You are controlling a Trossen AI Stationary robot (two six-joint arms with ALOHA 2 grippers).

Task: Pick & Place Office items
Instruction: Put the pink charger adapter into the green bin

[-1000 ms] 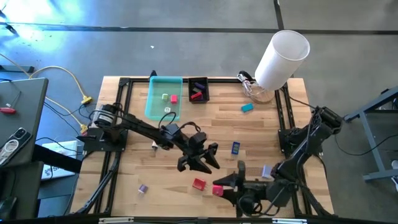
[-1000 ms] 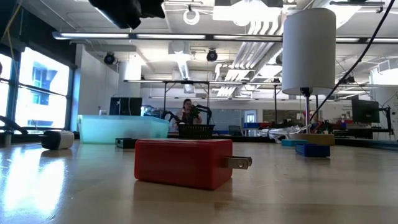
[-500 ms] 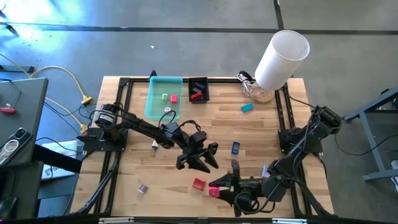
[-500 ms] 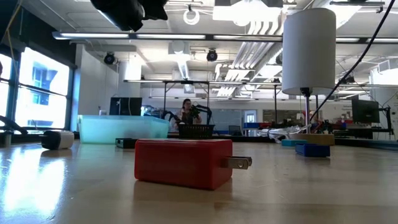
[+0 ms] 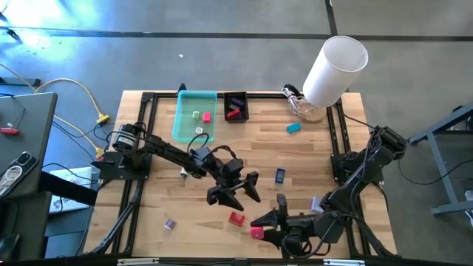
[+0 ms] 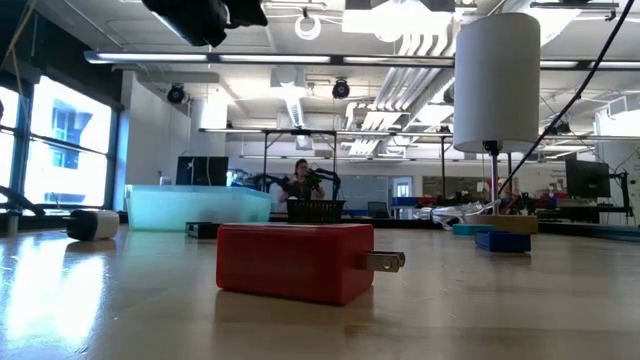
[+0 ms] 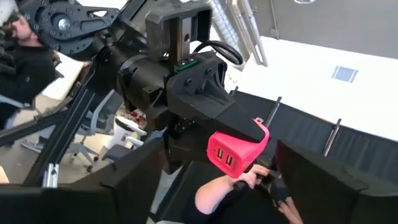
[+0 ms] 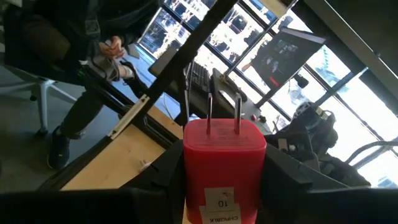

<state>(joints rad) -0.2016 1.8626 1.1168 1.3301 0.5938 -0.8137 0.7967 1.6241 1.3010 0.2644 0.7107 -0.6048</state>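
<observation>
My right gripper (image 5: 260,226) is raised high over the near edge of the desk (image 5: 310,159), closed on a pink charger (image 5: 256,233) whose two prongs point away from the wrist. A red charger (image 5: 236,218) lies flat on the desk just beside it, prongs to one side in the low view. My left gripper (image 5: 238,193) hangs above the desk centre, fingers spread wide, holding nothing. A blue piece (image 5: 280,176) lies near the middle, a teal piece (image 5: 294,128) toward the far side, and a purple piece (image 5: 169,223) near the left front. Small pieces rest inside the tray (image 5: 185,124).
</observation>
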